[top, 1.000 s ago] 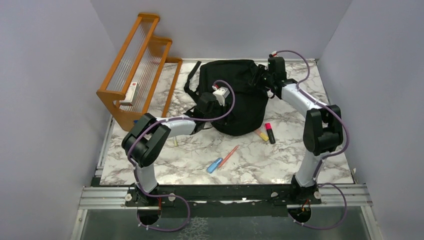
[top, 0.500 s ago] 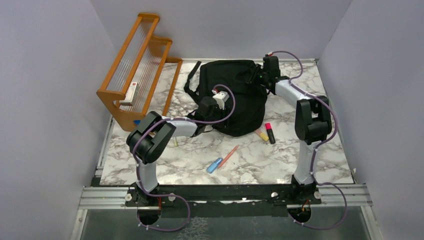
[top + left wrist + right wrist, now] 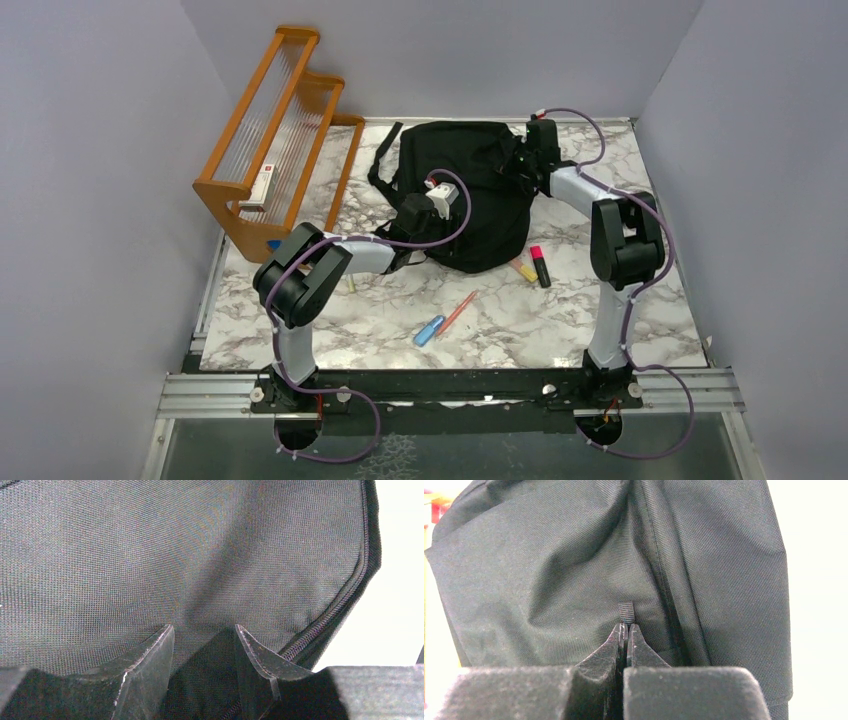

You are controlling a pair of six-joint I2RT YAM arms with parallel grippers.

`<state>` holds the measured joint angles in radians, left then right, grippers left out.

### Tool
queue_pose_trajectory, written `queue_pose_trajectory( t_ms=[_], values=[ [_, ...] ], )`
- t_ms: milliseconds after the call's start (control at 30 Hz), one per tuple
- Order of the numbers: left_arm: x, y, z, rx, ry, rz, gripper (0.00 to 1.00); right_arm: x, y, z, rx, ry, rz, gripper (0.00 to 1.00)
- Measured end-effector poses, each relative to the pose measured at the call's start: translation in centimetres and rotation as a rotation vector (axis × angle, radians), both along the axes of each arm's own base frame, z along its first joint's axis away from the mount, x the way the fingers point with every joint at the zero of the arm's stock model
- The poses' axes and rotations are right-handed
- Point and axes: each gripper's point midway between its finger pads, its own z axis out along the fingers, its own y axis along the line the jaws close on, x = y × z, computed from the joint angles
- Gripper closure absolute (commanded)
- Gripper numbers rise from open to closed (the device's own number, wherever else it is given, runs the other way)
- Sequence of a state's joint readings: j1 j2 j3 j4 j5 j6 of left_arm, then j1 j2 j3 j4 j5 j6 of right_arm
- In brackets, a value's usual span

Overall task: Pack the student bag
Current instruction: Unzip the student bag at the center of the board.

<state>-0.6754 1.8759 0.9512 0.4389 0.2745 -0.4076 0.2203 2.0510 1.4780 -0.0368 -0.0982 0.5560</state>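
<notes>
The student bag (image 3: 470,190), a big black fabric backpack, lies at the back middle of the table. My left gripper (image 3: 410,205) is at the bag's left front side. In the left wrist view its fingers (image 3: 204,630) stand half apart, with a fold of the bag's fabric (image 3: 150,555) and its zip edge between them. My right gripper (image 3: 518,160) is at the bag's upper right. In the right wrist view its jaws (image 3: 625,626) are pressed together on a small ribbed black zip tab (image 3: 625,611) that sticks out of the bag (image 3: 549,570).
A wooden rack (image 3: 275,140) holding a white item (image 3: 262,185) stands at the back left. In front of the bag lie a pink highlighter (image 3: 540,265), a yellow highlighter (image 3: 522,270), a red pen (image 3: 460,312) and a blue marker (image 3: 429,330).
My right gripper has closed on the zip tab after its arm drew in toward the bag's upper right. The left arm shifted slightly at first, then held still.
</notes>
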Motion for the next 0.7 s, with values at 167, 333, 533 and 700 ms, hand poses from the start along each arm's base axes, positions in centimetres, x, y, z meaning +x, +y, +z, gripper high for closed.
queue_pose_trajectory(
  t_ms=[167, 333, 533, 700],
  values=[
    [0.0, 0.0, 0.0, 0.000, 0.000, -0.001, 0.52, -0.1, 0.6, 1.3, 0.009, -0.069, 0.054, 0.99],
    [0.0, 0.0, 0.0, -0.001, 0.000, -0.001, 0.53, 0.0, 2.0, 3.6, 0.041, -0.147, 0.146, 0.99],
    [0.0, -0.1, 0.0, -0.001, 0.000, -0.002, 0.53, -0.7, 3.4, 4.1, 0.030, -0.180, 0.230, 0.99],
    [0.0, 0.0, 0.0, -0.001, 0.000, -0.002, 0.53, -1.3, 5.0, 4.1, 0.008, -0.196, 0.292, 0.99]
  ],
)
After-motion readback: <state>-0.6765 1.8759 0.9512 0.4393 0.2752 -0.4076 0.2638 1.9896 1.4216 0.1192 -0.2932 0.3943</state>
